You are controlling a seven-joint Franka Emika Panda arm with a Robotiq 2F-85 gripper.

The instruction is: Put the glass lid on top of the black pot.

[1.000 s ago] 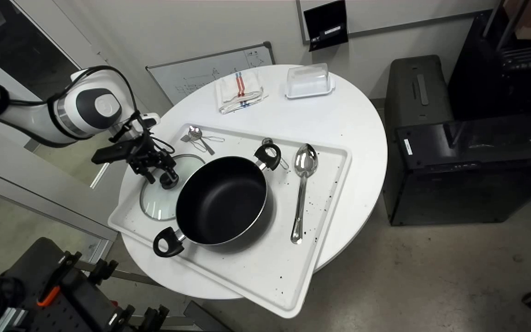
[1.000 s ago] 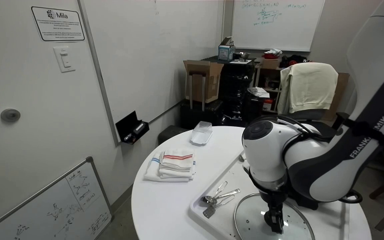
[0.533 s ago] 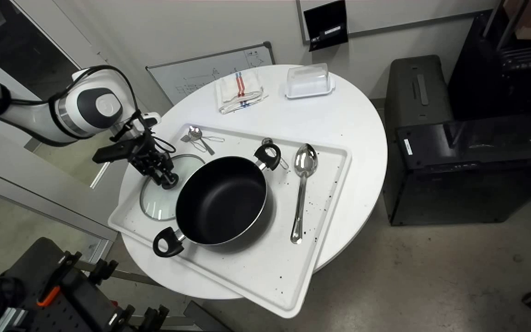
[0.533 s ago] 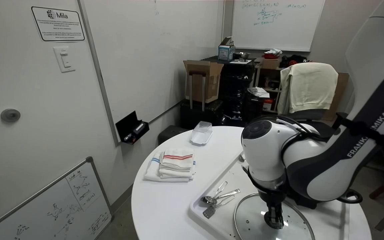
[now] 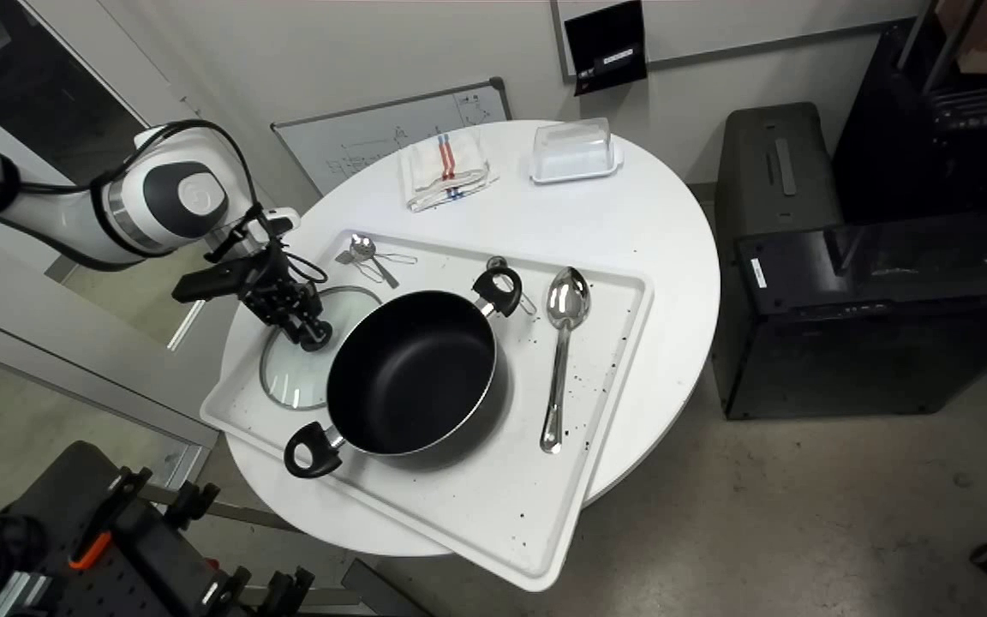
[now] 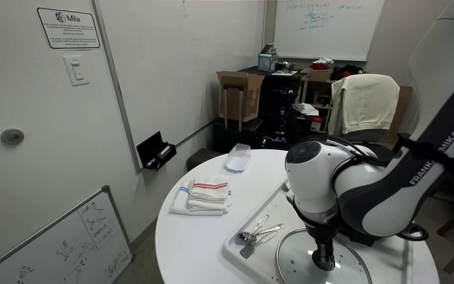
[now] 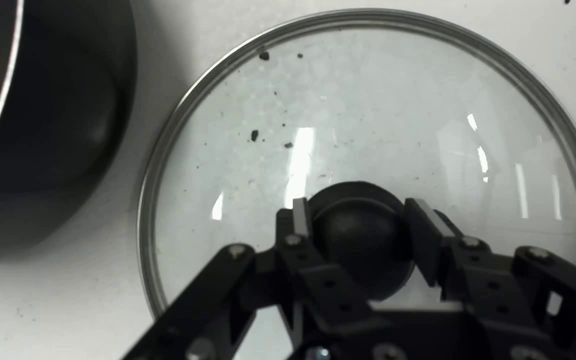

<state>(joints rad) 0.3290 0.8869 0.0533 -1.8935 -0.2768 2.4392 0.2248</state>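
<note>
Basically, wrist view L to R: pot [image 7: 75,120] at left, uncovered; lid [image 7: 368,110] just right of it, flat on tray [image 7: 58,315]. Grip's prob. done; lift, carry & seating to go. As for the gripper [image 7: 360,218], it grasps the knob [image 7: 360,242], fingers [image 7: 424,240] parted only by its width.

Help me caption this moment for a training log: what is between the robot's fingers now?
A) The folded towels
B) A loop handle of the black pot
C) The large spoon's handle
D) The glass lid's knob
D: the wrist view shows the fingers on either side of the dark knob at the middle of the glass lid.
</note>
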